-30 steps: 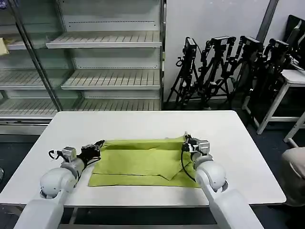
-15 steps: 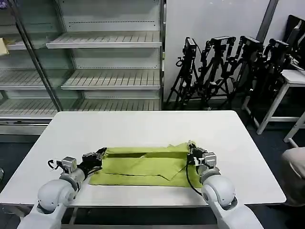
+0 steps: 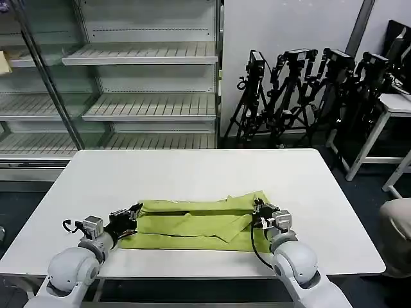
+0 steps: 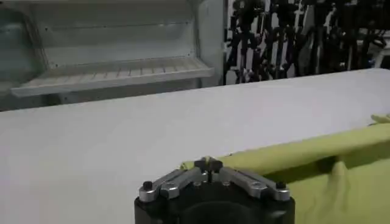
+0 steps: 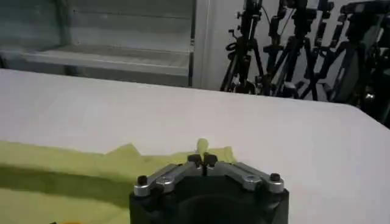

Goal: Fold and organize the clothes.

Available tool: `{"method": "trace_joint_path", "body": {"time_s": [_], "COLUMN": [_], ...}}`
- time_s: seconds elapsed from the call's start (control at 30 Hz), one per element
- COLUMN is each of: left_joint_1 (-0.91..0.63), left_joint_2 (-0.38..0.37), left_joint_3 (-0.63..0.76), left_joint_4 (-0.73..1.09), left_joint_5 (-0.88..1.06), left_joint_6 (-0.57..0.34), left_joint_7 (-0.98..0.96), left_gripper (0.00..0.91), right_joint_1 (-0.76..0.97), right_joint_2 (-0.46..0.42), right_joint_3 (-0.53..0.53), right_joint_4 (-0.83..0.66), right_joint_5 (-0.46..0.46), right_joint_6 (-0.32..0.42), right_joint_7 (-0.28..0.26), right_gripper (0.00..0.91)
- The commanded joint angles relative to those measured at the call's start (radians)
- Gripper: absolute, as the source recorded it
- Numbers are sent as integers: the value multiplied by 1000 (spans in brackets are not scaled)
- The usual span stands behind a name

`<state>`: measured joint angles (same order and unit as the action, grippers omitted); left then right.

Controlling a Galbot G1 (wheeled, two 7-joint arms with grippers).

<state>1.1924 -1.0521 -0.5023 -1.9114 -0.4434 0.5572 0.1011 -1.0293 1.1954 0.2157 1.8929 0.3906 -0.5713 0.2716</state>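
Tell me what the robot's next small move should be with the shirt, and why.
Probably keep drawing the pinched far edge toward the near hem, then let go. The left gripper and right gripper are each shut on an end of the shirt, whose far edge is folded partway over, short of the near hem.
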Motion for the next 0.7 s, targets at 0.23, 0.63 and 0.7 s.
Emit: {"method": "trace_joint_path", "body": {"time_s": [0.23, 0.63, 0.7], "left_joint_1": [38, 47, 54], "left_joint_2": [-3, 2, 3], "left_joint_3": [0, 1, 3], "left_joint_4": [-44, -55, -61], "left_joint_5": [21, 27, 28], "left_joint_6": [19, 20, 20], "left_joint_7": [-11, -17, -18], "left_gripper": [10, 10, 30], "right_joint_1": [-10, -40, -44], "right_joint_2": [1, 1, 2], "right_joint_3": [16, 12, 11], "right_joint_4": [-13, -1, 0], "right_joint_5": [-35, -36, -39], "right_joint_6": [7, 6, 7], "right_joint_7": [-17, -26, -29], "right_gripper": [0, 0, 746]}}
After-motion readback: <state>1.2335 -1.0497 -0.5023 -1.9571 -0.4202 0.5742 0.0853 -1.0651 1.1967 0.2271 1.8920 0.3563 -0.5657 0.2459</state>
